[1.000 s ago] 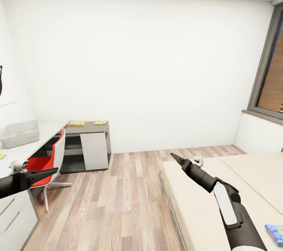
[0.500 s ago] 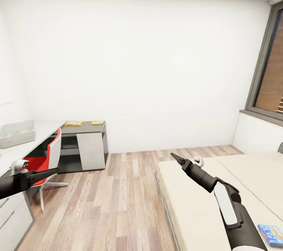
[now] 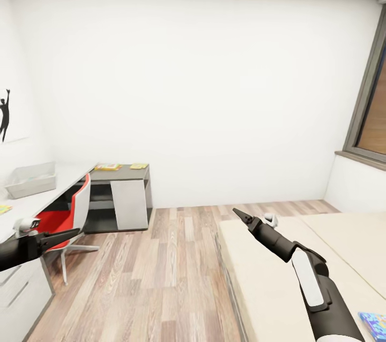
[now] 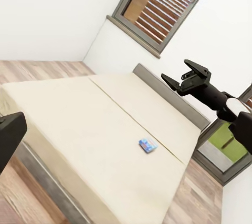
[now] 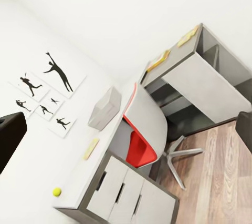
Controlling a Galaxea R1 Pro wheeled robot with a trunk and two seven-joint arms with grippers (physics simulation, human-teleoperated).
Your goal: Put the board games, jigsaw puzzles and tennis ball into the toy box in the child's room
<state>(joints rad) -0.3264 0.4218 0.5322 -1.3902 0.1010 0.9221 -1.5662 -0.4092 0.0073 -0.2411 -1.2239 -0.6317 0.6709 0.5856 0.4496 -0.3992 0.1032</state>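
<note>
The table [image 3: 64, 175] runs along the left wall, with the light grey toy box [image 3: 29, 179] on its pale top. Two flat colourful toys [image 3: 107, 166] lie on its dark grey part, too small to tell apart. In the right wrist view the toy box [image 5: 105, 108] stands on the table, with a flat toy [image 5: 90, 149] and the tennis ball [image 5: 56, 191] near the drawers. A blue board game [image 3: 375, 323] lies on the bed [image 3: 279, 272], also seen as a small blue box [image 4: 148, 145]. My left gripper [image 3: 75, 232] hovers by the chair, open and empty. My right gripper [image 3: 236, 212] is open over the bed's corner.
A red and white swivel chair [image 3: 67, 218] stands in front of the table. Wood-plank floor [image 3: 161, 267] separates table and bed. A grey-framed window [image 3: 370, 111] is on the right wall. Black sports prints [image 5: 47, 90] hang above the table.
The whole picture has swung, so the camera moved: table and bed sit further right than half a second ago, and a wall print has come into view. Both arms hold the same pose.
</note>
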